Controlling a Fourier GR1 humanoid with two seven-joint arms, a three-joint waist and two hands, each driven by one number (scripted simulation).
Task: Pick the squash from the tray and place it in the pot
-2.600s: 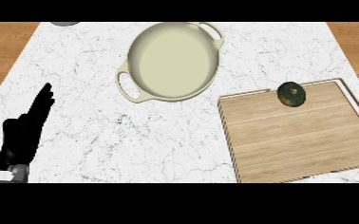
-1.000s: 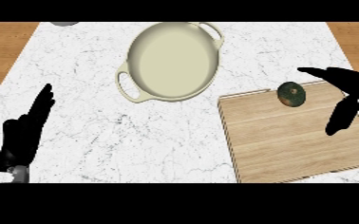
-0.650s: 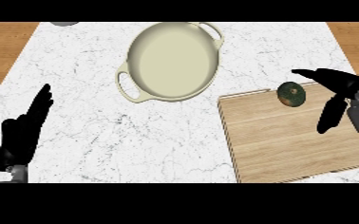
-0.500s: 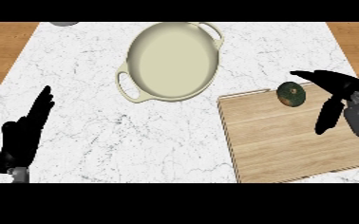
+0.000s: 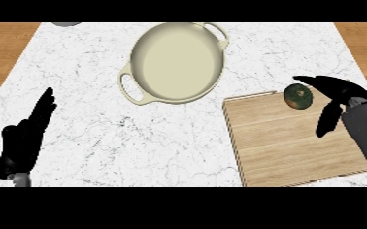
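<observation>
Since 2.6 s ago the right hand (image 5: pixel 342 97) has come in from the right edge and reached beside the squash (image 5: pixel 298 96); nothing else has shifted. Left hand (image 5: pixel 27 137) rests near-left, open, fingers up. Right hand's fingers are spread and hold nothing. Squash sits near the middle of the tray's (image 5: pixel 294 145) far edge, between the upper finger and the drooping lower one, just left of the palm. Advice: push further left before curling, so the fingers wrap its middle. Pot (image 5: pixel 175 62) lies far-centre on the tabletop (image 5: pixel 108 126), empty.
</observation>
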